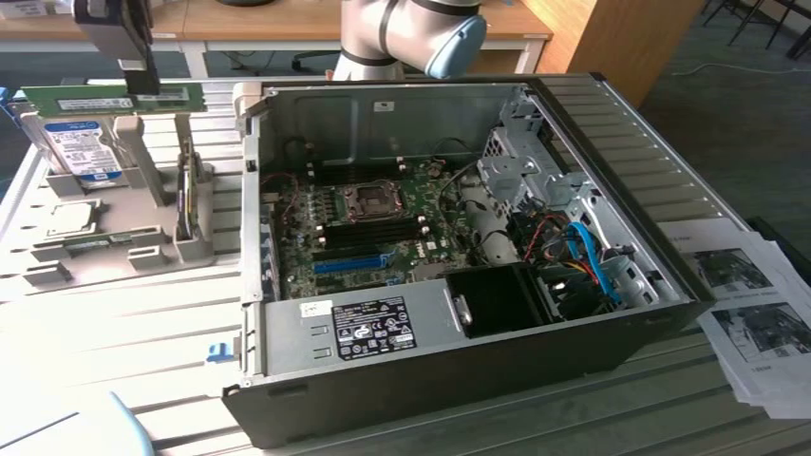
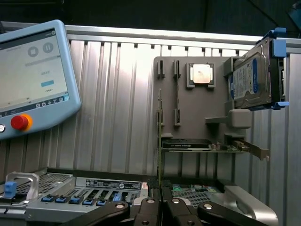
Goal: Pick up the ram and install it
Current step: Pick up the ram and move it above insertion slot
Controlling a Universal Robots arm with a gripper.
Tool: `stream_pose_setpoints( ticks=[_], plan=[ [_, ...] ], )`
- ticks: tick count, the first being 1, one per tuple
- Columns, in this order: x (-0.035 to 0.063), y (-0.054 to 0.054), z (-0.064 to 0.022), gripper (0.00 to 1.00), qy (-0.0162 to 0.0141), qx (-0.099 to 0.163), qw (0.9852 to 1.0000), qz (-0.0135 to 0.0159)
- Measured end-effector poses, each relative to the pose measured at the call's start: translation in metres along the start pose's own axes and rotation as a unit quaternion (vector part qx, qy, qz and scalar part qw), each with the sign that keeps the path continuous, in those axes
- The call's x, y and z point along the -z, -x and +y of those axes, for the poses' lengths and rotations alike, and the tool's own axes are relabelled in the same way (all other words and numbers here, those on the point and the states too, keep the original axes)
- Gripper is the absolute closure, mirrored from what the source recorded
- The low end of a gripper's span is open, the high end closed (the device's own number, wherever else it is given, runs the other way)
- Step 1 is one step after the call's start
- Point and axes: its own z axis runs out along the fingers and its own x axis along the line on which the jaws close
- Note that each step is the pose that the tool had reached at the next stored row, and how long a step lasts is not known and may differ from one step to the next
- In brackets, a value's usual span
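The ram [image 1: 108, 98], a long green circuit-board stick, hangs level in the air at the exterior view's upper left, above the grey parts holder [image 1: 114, 237]. My gripper [image 1: 142, 87] is shut on the stick's upper edge from above. In the wrist view the ram [image 2: 159, 141] shows edge-on as a thin line running out from between my fingers [image 2: 149, 203], with my gripper [image 2: 161, 194] shut on it. The open computer case [image 1: 457, 380] with its motherboard [image 1: 367, 228] lies to the exterior view's right of the held stick.
A hard drive [image 1: 83, 152] stands in the holder and a square silver processor chip [image 1: 70, 217] lies on it. A blue slot [image 1: 348, 263] sits on the motherboard. Papers [image 1: 754, 313] lie right of the case. A teach pendant [image 2: 33, 80] rests on the slatted table.
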Motion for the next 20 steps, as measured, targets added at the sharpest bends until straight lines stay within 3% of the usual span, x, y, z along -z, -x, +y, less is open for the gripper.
stream_pose_setpoints(
  ticks=[11,20],
  plan=[
    [0.0015,-0.001,-0.0217,0.89,0.0000,0.000,1.0000,0.0000],
    [0.0030,-0.002,-0.0448,0.89,0.0001,0.000,1.0000,0.0000]
  ],
)
